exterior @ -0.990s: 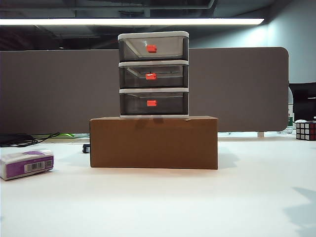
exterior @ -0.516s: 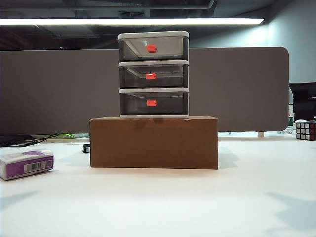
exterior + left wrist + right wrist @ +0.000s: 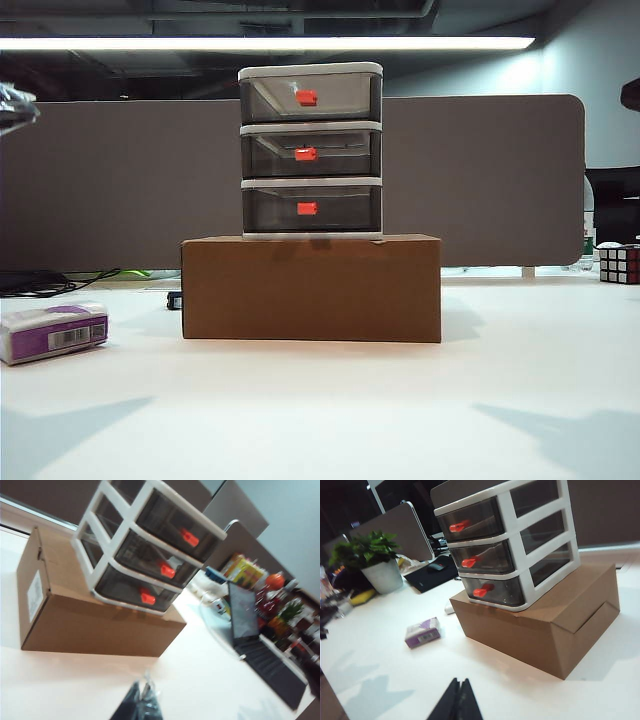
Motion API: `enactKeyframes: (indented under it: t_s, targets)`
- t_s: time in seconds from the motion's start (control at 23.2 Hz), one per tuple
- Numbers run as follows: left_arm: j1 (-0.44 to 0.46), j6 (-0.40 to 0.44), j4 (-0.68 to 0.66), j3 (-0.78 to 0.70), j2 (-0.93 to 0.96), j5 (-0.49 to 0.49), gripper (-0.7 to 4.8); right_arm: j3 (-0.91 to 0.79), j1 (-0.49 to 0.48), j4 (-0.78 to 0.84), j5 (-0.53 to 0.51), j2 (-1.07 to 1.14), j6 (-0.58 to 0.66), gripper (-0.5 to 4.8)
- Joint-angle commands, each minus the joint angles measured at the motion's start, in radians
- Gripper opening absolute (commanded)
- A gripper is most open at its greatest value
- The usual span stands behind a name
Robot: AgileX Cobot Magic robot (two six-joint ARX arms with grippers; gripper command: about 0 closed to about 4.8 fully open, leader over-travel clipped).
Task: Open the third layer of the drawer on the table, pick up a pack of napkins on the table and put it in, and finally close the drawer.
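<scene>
Pack of napkins (image 3: pixel 54 332): purple-white wrapper, barcode label, lying flat on the table (image 3: pixel 330 410) at lower left. Drawer (image 3: pixel 311 151) centre, on cardboard box (image 3: pixel 311 288); third layer (image 3: pixel 311 208) closed, red handle. Left gripper (image 3: pixel 142 707) pressed together, right gripper (image 3: pixel 459 700) pressed together, both holding nothing above the table.

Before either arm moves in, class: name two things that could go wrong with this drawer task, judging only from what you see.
1. The drawer stands unfixed on a cardboard box; pulling the third layer by its red handle might drag the cabinet forward or tip it.
2. The pack of napkins lies left of the cardboard box; a poor grasp could push it away. The left gripper and right gripper are shut, so they must open first.
</scene>
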Motion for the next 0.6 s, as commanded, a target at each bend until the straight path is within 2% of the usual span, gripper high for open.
enactKeyframes:
  t_s: [0.04, 0.09, 0.22, 0.34, 0.47, 0.6]
  targets:
    - [-0.046, 0.098, 0.023, 0.006, 0.013, -0.015, -0.02, 0.012, 0.003, 0.002, 0.001, -0.002, 0.029, -0.06]
    - [-0.058, 0.118, 0.04, 0.006, 0.018, -0.029, -0.01, 0.024, 0.006, -0.008, 0.002, 0.001, 0.027, -0.06]
    - [-0.11, 0.2, 0.113, 0.007, 0.079, -0.172, 0.28, 0.109, 0.035, -0.078, 0.062, 0.04, -0.06, -0.06]
    - [-0.113, 0.208, 0.183, 0.007, 0.183, -0.171, 0.42, 0.158, 0.071, -0.077, 0.11, 0.12, -0.083, -0.06]
    - [-0.114, 0.269, 0.301, 0.008, 0.296, -0.176, 1.39, 0.184, 0.108, -0.053, 0.147, 0.201, -0.105, -0.06]
    - [-0.117, 0.324, 0.441, 0.011, 0.426, -0.193, 1.69, 0.209, 0.152, -0.022, 0.184, 0.301, -0.114, -0.06]
